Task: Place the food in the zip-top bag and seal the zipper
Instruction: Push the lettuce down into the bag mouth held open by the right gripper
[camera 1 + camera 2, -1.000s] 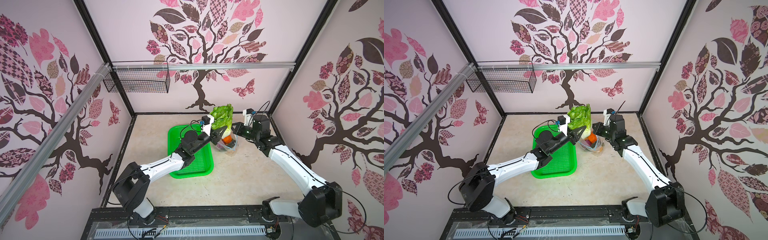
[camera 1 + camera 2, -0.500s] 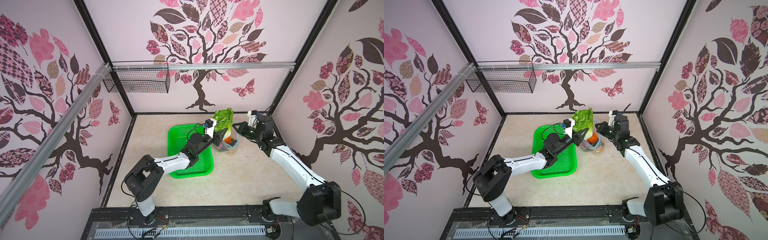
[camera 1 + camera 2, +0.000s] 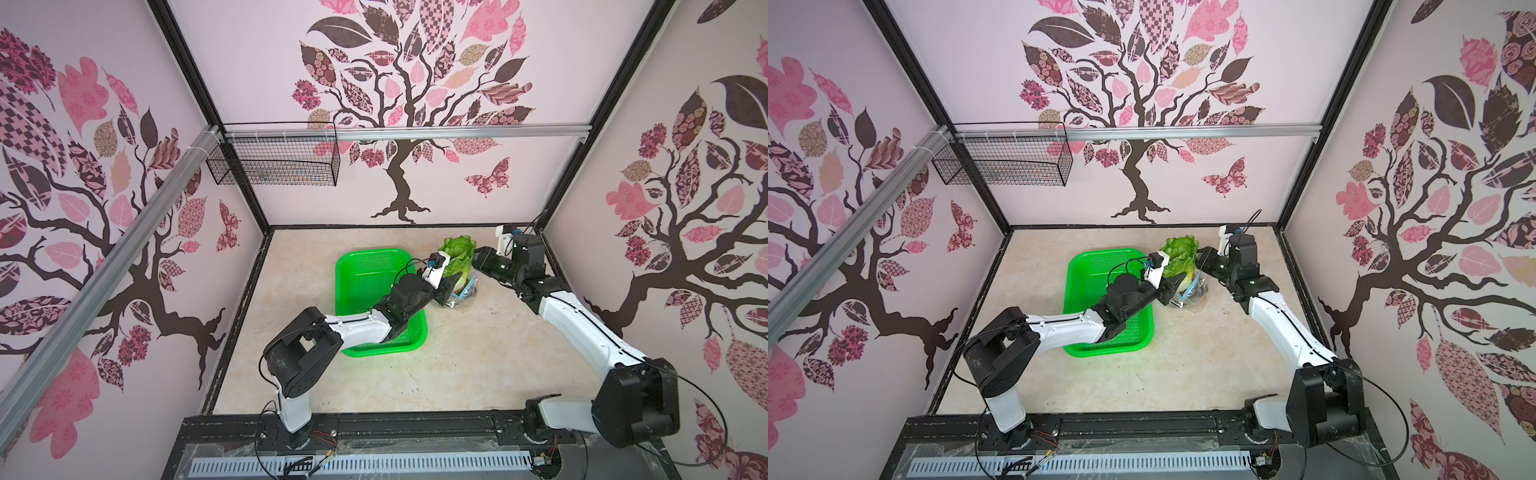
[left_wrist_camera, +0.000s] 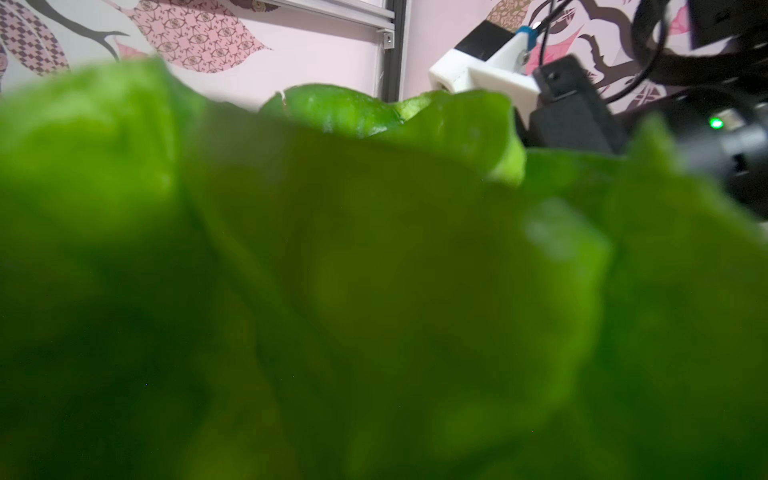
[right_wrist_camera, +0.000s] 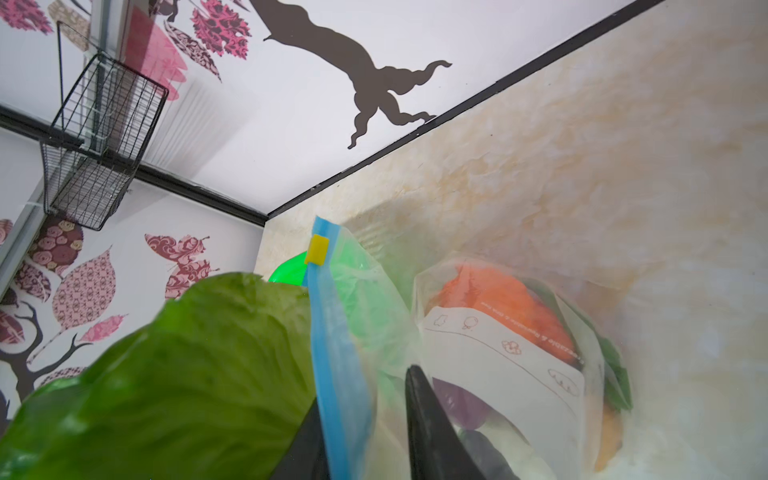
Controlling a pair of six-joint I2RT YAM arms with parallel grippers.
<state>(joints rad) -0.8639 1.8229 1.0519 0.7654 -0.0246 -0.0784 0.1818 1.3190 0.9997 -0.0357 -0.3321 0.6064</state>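
Wire basket (image 3: 274, 166): black, hung on the back wall at far left.

Green basket (image 3: 338, 282): on the table (image 3: 457, 365), left of centre. The left arm reaches across it.

Left gripper (image 3: 448, 290): just past the green basket's right rim in both top views, clamped on the lower part of the cabbage (image 3: 459, 259). Its wrist view is filled by blurred green leaf (image 4: 374, 291).

Cabbage: upright, leafy end up, white base down at the mouth of the bag (image 3: 465, 297). How far the base has entered cannot be told.

Bag: clear and crinkled, on the table right of the green basket. The mouth is unsealed. The blue zipper (image 5: 332, 332) stands up beside the cabbage, with the yellow tab (image 5: 317, 249) at its far end. Inside lie the carrot (image 5: 498, 299) and the onion (image 5: 457, 403).

Markings: a white panel (image 5: 498, 353) on the bag carries small outline drawings. A line of print runs along its edge, too small to read.

Right gripper (image 5: 363, 386): at the bag's mouth on the cabbage's right. Its fingers are parted. The zipper runs between them, lying against one finger (image 5: 307, 440) and clear of the other.
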